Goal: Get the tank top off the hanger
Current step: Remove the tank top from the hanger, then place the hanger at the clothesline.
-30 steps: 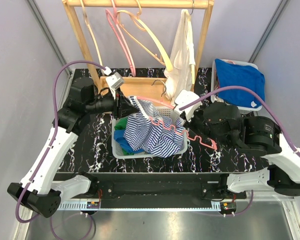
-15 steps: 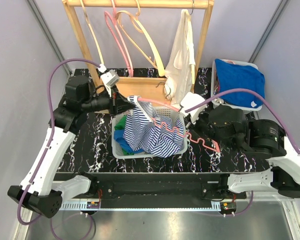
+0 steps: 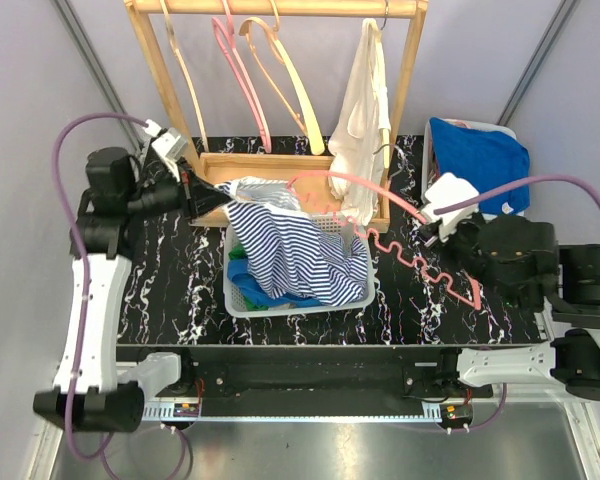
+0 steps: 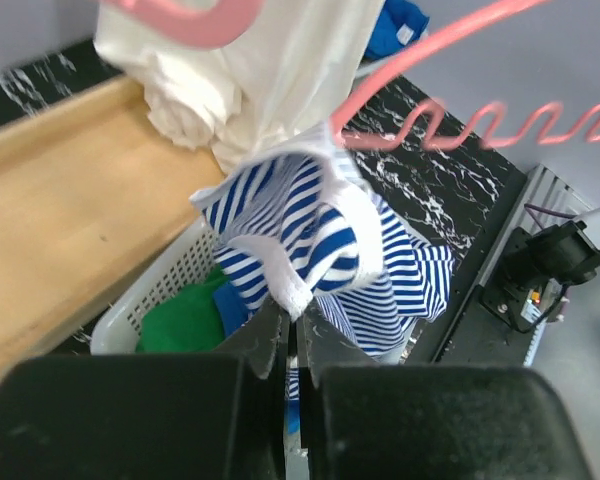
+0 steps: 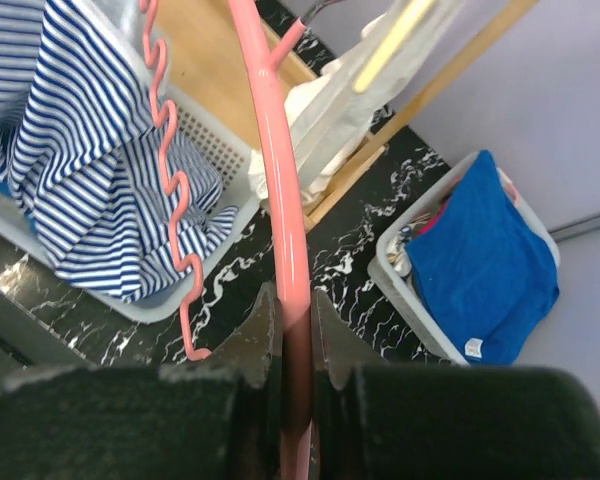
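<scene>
The blue-and-white striped tank top (image 3: 292, 248) is stretched from the white basket (image 3: 280, 308) up to my left gripper (image 3: 208, 190). In the left wrist view that gripper (image 4: 292, 322) is shut on the top's white hem, and the tank top (image 4: 315, 235) bunches just beyond the jaws. My right gripper (image 3: 435, 224) is shut on the pink hanger (image 3: 352, 179), to the right of the basket. The right wrist view shows the hanger (image 5: 272, 170) clamped between the jaws of the right gripper (image 5: 292, 325). The hanger's left tip meets the top's upper edge; whether a strap still loops it is unclear.
A wooden rack (image 3: 300, 165) at the back carries several bare hangers and a cream garment (image 3: 365, 110). Green and blue clothes lie in the basket under the tank top. A bin with blue cloth (image 3: 478, 155) stands at the back right.
My left gripper shut on the tank top and pulled it back and to the left, stretching it out. My right gripper carried the hanger to the right, away from the basket.
</scene>
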Controlling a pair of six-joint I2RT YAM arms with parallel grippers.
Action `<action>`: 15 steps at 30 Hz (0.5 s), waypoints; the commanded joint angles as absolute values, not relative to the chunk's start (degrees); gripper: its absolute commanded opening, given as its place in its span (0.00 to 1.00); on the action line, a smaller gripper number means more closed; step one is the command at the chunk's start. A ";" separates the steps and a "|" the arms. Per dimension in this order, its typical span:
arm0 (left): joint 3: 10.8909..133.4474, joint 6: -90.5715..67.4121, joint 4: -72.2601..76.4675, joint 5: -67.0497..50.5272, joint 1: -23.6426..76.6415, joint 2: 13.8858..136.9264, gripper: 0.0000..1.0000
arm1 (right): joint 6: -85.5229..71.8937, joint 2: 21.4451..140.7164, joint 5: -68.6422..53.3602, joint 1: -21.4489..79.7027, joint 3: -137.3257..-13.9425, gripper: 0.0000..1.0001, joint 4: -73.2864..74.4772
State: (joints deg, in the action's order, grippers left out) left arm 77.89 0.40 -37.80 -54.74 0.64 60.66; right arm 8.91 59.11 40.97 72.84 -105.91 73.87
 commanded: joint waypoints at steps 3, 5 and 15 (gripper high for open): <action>74.97 3.42 -39.81 -57.85 3.05 62.85 0.00 | 6.24 56.17 41.77 73.04 -113.29 0.00 71.99; 73.92 7.28 -40.34 -52.77 5.79 60.57 0.00 | 5.98 53.45 34.68 73.12 -114.52 0.00 70.50; 71.82 16.08 -46.67 -43.44 18.01 61.00 0.64 | 12.99 63.42 50.08 73.04 -116.53 0.00 65.13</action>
State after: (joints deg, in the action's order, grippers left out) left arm 73.10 10.85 -45.25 -49.52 15.99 60.49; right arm 8.14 52.27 40.36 72.86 -116.18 71.07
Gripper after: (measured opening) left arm 0.422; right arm 0.100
